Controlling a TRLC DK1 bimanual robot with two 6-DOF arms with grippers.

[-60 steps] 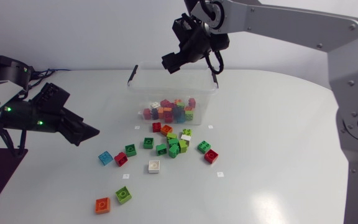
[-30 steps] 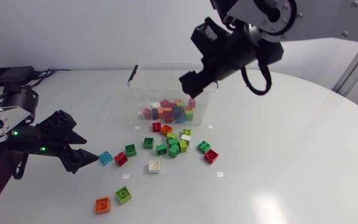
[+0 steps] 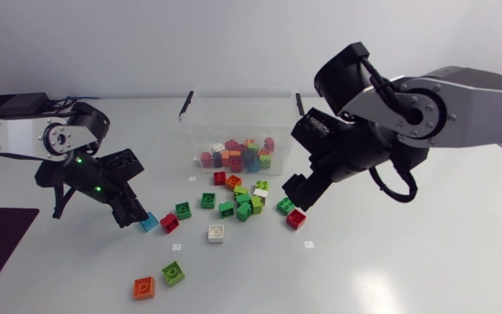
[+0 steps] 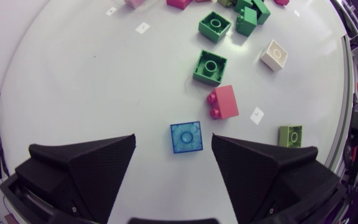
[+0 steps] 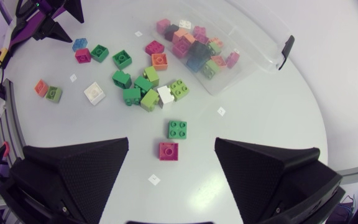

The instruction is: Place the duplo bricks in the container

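Brick (image 4: 186,137), blue, square, flat with hollow underside up, lies between my left gripper's (image 4: 173,138) spread fingers, before the container (image 3: 234,113). Right gripper (image 5: 172,141) gapes over red brick (image 5: 168,150) near container.

Your container (image 3: 242,122) holds bricks at the table's back; loose bricks (image 3: 238,205) lie before it. One brick (image 4: 186,137) lies between your left gripper's (image 4: 173,138) fingers, another brick (image 5: 168,150) between your right gripper's (image 5: 172,142).
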